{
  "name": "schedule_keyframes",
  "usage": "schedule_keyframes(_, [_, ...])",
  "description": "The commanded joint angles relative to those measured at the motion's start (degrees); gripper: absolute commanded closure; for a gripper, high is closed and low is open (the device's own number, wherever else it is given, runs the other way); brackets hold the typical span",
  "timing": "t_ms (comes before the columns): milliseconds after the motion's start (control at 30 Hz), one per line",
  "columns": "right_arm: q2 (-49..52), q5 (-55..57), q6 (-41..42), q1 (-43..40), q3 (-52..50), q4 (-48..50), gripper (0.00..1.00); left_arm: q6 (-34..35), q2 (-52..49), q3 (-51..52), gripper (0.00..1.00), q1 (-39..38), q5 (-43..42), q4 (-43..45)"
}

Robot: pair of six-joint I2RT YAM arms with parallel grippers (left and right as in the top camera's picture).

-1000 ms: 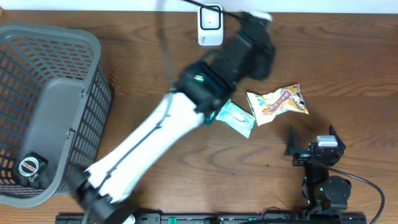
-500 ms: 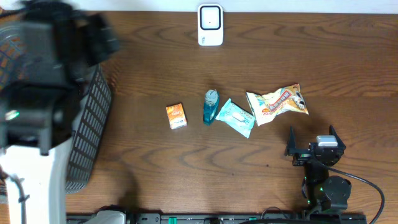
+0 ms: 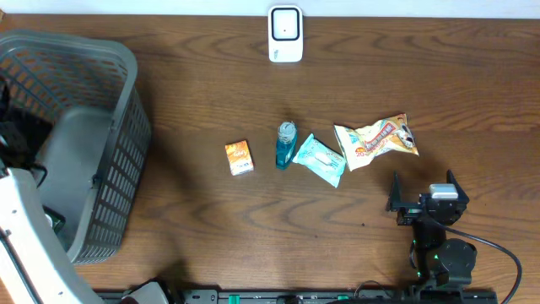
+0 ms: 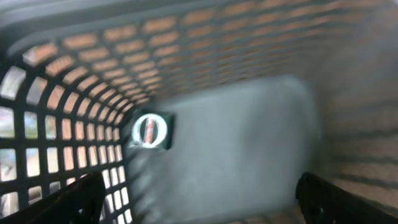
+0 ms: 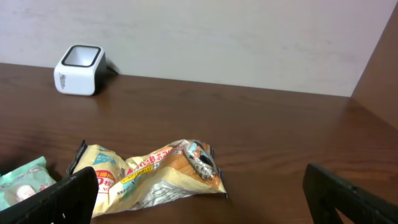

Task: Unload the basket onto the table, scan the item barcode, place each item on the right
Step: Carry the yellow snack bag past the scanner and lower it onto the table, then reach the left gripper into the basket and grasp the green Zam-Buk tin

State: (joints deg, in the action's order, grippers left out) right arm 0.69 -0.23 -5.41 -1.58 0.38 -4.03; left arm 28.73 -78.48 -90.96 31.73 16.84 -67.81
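The white barcode scanner (image 3: 285, 34) stands at the back middle of the table and shows again in the right wrist view as the scanner (image 5: 78, 61). Across the middle lie an orange box (image 3: 239, 157), a blue bottle (image 3: 287, 144), a teal packet (image 3: 321, 159) and a yellow snack bag (image 3: 375, 139). My left gripper (image 4: 199, 185) hangs open above the grey basket (image 3: 101, 110), with nothing between its fingers. A black item with a round label (image 4: 151, 130) lies on the basket floor beyond it. My right gripper (image 3: 423, 184) rests open near the front right, just short of the snack bag (image 5: 149, 177).
The basket's mesh walls (image 4: 56, 143) stand below the left gripper. My left arm's white link (image 3: 25, 245) crosses the basket's front-left corner. A pale wall runs behind the scanner.
My left arm swung from the scanner at the back across to the basket at the left, uncovering the orange box and the bottle. Its jaws widened. The right arm stayed still.
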Motion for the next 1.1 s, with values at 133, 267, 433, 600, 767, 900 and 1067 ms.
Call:
schedule_keyframes(133, [-0.31, 0.28, 0.66, 0.09, -0.07, -0.24, 0.01, -6.91, -0.07, 16.35, 0.04, 6.71, 0.42, 11.1])
schedule_keyframes(267, [-0.31, 0.28, 0.63, 0.09, -0.07, -0.24, 0.01, -10.05, -0.04, 22.51, 0.04, 9.75, 0.42, 15.91])
schedule_keyframes(433, [-0.31, 0.28, 0.63, 0.09, -0.07, -0.24, 0.01, -10.91, -0.09, 27.93, 0.04, 14.19, 0.35, 19.54])
schedule_keyframes(600, [-0.31, 0.28, 0.63, 0.09, -0.07, -0.24, 0.01, -10.91, -0.44, 33.29, 0.03, 18.25, -2.97, 25.22])
schedule_keyframes(767, [-0.31, 0.28, 0.63, 0.09, -0.07, -0.24, 0.01, -10.91, -2.67, 37.53, 0.02, 18.99, -3.54, 30.29])
schedule_keyframes(900, [-0.31, 0.28, 0.66, 0.09, -0.07, -0.24, 0.01, -10.93, -6.51, 38.66, 0.02, 18.99, -3.56, 32.89])
schedule_keyframes(1067, [-0.31, 0.28, 0.63, 0.09, -0.07, -0.24, 0.01, -10.93, -11.37, 38.66, 0.02, 18.99, -3.54, 34.36])
